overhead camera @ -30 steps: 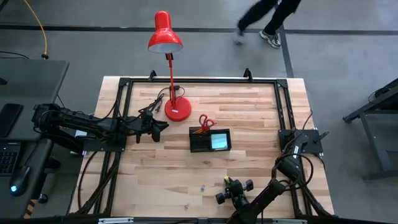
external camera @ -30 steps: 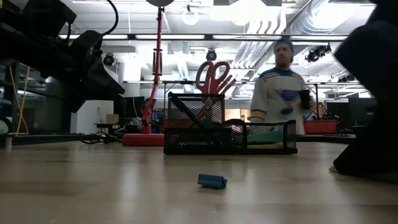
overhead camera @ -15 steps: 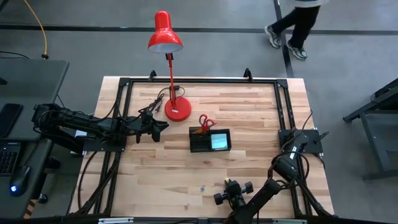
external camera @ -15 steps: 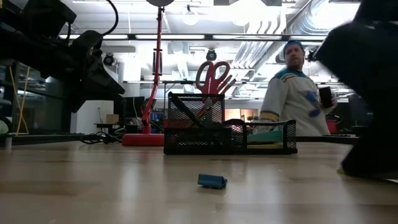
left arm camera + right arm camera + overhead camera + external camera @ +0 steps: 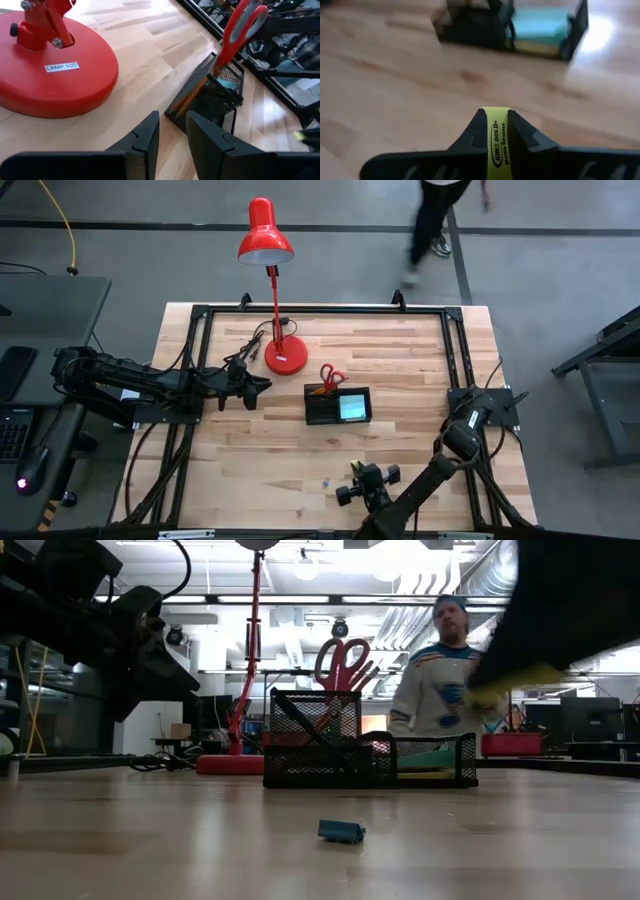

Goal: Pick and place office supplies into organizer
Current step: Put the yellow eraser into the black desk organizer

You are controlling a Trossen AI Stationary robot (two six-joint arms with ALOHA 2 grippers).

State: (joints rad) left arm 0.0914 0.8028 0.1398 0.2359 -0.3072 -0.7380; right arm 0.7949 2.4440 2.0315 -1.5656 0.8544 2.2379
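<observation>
My right gripper (image 5: 360,480) is near the table's near edge, shut on a tiny yellow block (image 5: 495,134). In the low view the block (image 5: 512,679) shows high above the table. The black mesh organizer (image 5: 337,406) stands mid-table. Red-handled scissors (image 5: 332,376) and orange pencils (image 5: 192,95) stick up from one compartment, and teal and yellow sticky-note pads (image 5: 540,31) lie in the other. My left gripper (image 5: 172,132) hovers open near the lamp base, left of the organizer, touching nothing. A small blue piece (image 5: 341,831) lies on the table in front of the organizer. My right gripper pinches the yellow block between its two fingers (image 5: 475,131), which lie on its two broad sides. A narrow printed face (image 5: 496,142) shows between them. The block is lifted clear of the table, and the fingers point toward the organizer.
A red desk lamp stands on its round base (image 5: 286,356) at the far left of the organizer, with a black cord (image 5: 255,340) beside it. A black frame (image 5: 320,310) runs around the table. A person (image 5: 440,680) walks beyond the far edge.
My right gripper has risen from the table with the yellow block and shifted slightly toward the table's left. In the low view it has gone from table level to the upper right. The person beyond the table has kept walking about.
</observation>
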